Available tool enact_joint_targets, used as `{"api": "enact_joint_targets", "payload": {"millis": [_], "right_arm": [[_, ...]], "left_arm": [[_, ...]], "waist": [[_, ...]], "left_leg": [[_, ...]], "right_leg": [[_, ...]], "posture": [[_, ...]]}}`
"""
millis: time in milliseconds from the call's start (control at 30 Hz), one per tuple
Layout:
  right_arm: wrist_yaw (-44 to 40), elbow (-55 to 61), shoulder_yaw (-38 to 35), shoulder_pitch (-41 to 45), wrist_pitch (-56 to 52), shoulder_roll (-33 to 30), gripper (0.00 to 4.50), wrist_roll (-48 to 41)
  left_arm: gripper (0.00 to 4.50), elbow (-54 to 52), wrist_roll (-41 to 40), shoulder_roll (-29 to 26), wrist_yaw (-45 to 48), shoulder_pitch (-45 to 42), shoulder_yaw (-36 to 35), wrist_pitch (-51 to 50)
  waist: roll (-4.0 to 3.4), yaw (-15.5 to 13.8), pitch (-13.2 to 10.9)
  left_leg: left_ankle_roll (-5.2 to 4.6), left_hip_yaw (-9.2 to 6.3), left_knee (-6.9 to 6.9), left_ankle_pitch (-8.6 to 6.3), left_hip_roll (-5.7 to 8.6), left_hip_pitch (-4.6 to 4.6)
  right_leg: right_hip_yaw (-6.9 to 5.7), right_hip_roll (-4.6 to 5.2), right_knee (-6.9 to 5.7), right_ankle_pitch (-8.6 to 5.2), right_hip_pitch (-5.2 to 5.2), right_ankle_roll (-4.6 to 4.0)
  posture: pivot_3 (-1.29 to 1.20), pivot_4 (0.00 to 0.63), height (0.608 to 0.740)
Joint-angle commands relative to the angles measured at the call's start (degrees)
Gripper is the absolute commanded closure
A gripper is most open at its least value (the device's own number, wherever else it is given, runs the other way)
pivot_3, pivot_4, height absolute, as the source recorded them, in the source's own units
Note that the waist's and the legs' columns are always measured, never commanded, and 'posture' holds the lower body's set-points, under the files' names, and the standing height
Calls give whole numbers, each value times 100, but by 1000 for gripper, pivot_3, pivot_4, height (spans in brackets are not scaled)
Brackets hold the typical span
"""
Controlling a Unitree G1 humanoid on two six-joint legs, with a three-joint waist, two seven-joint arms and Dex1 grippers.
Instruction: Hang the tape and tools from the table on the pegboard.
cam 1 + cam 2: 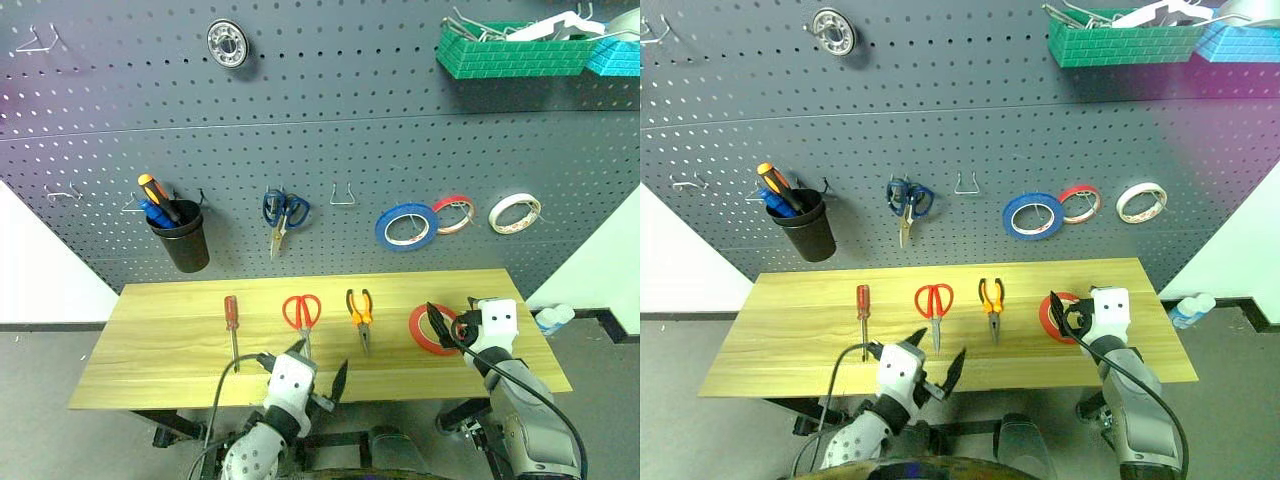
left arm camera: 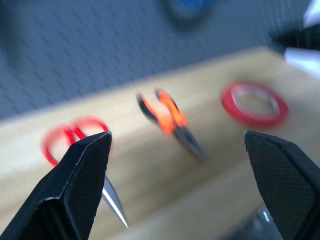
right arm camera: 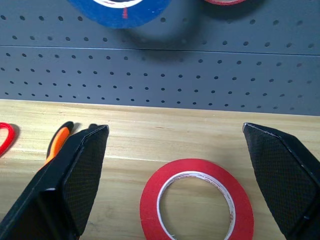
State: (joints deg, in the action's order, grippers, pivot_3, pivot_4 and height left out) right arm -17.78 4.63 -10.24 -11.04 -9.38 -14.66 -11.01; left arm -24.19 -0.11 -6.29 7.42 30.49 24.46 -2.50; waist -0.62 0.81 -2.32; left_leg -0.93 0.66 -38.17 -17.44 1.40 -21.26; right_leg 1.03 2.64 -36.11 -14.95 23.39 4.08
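Observation:
On the light wood table (image 1: 150, 350) lie, from left to right, a dark-red-handled screwdriver (image 1: 232, 320), red-handled scissors (image 1: 302, 312), orange-and-black pliers (image 1: 360, 312) and the wide red tape (image 1: 416, 325). Behind the table rises the dark grey pegboard (image 1: 330, 130). My left gripper (image 1: 320, 362) hangs open at the table's front edge, below the scissors (image 2: 65, 140), pointing towards the pliers (image 2: 170, 117). My right gripper (image 1: 455, 315) is open well above the table, pointing forward over the tape without touching it.
The pegboard carries a black cup of screwdrivers (image 1: 180, 235), blue scissors (image 1: 283, 212), an empty hook (image 1: 344, 195), a blue roll (image 1: 406, 226), a small red-edged roll (image 1: 453, 212), a white roll (image 1: 514, 212) and a green basket (image 1: 510, 50).

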Motion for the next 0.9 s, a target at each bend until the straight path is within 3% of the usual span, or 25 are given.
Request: {"api": "enact_joint_targets", "payload": {"millis": [33, 133, 267, 400, 600, 900], "right_arm": [[2, 339, -13, 42, 23, 8, 0, -81], [5, 378, -6, 22, 16, 13, 0, -78], [12, 428, -3, -1, -4, 16, 0, -86], [26, 463, 3, -30, -16, 22, 0, -88], [34, 507, 12, -58, -51, 14, 0, -115], [11, 533, 10, -90, -58, 6, 0, -139]], "left_arm": [[75, -687, -737, -56, 77, -142, -924, -49], [75, -804, -1105, -379, 362, -264, -1500, -271], [75, -877, -1066, -446, 371, -261, -1467, -381], [75, -876, -902, -483, 397, -266, -1394, -366], [75, -810, -230, -325, 349, -266, -103, -487], [75, -324, 124, -113, 224, -208, 569, -273]], "waist": [[-1, 0, 1], [-5, 7, 4], [-3, 6, 7], [47, 3, 27], [50, 9, 26], [32, 16, 17]], "left_leg": [[0, 0, 0, 0, 0, -1], [0, 0, 0, 0, -1, 2], [-1, 14, -2, 1, 1, 8], [-3, 31, -8, 0, 3, 16], [-3, 39, -6, -2, 2, 35], [-7, 45, 1, -4, -6, 54]], "right_leg": [[0, 0, 0, 0, 1, 0], [-1, -6, -5, 0, -2, -1], [10, -8, -4, 3, -4, -1], [25, -3, -4, 8, -7, 0], [36, 3, -4, 5, -22, 4], [42, -4, -6, 3, -24, 5]], "posture": [[-42, 0, 736], [-39, 0, 736], [-40, 0, 736], [-40, 0, 736], [-38, 0, 736], [-37, 0, 736]]}}
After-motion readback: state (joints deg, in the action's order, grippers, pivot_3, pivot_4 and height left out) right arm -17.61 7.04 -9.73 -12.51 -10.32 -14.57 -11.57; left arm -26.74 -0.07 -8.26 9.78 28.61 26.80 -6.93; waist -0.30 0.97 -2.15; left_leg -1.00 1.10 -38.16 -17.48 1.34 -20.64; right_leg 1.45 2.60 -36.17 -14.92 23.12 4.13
